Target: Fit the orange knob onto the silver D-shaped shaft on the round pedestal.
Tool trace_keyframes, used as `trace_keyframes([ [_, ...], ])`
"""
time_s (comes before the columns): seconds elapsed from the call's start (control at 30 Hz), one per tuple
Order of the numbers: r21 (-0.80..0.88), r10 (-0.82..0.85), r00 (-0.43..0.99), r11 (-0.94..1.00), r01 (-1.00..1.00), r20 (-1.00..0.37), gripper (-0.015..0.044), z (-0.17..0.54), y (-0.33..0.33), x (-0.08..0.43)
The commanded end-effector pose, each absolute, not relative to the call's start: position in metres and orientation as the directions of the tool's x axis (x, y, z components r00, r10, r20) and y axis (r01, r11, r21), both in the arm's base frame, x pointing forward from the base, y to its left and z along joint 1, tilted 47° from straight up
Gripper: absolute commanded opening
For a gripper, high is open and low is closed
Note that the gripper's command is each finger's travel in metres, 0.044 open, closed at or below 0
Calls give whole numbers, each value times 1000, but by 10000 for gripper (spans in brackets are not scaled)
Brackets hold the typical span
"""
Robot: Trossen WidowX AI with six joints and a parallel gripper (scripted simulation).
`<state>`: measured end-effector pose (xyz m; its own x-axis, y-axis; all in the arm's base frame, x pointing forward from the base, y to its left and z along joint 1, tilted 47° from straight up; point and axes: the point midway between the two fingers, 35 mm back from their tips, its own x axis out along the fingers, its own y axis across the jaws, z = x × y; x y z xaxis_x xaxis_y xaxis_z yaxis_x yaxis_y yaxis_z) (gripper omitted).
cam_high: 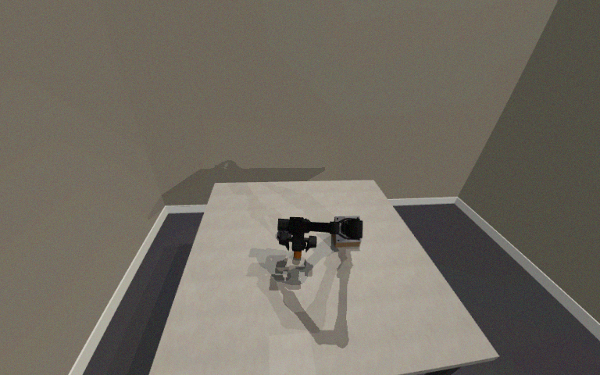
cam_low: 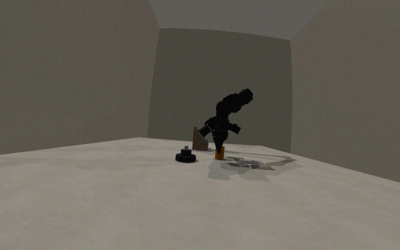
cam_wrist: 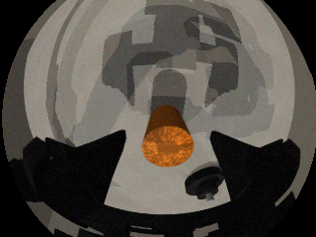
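The orange knob (cam_high: 297,255) (cam_low: 219,157) (cam_wrist: 168,148) stands upright on the table; its hole underneath is hidden. My gripper (cam_high: 297,249) (cam_low: 219,152) (cam_wrist: 169,135) is open and points down, with its fingertips apart on either side of the knob's upper part in the wrist view. A gap shows between the knob and each finger. The black round pedestal (cam_low: 185,158) (cam_wrist: 197,182) stands to the left of the knob in the exterior view, with the silver shaft (cam_low: 186,147) (cam_wrist: 210,197) sticking up, bare. The pedestal is hidden in the top view. The shaft's flat side cannot be made out.
The arm's base sits on a wooden wedge block (cam_high: 348,243) (cam_low: 199,142), behind the knob and pedestal in the exterior view. The pale table (cam_high: 389,309) (cam_low: 147,206) bears shadows of the arm. In the wrist view the pedestal lies close beside the right finger.
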<state>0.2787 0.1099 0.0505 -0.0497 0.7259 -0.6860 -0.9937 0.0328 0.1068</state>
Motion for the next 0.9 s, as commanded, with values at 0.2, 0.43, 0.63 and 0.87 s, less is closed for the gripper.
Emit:
trace_keyframes([
  [0.2,113,732,-52,34,-993,-680,440,40,123,276],
  [0.43,113,734,-51,35,-993,-677,440,35,130,275],
  [0.63,113,734,-51,35,-993,-677,282,35,130,275],
  [0.87,113,734,-51,35,-993,-677,157,35,130,275],
])
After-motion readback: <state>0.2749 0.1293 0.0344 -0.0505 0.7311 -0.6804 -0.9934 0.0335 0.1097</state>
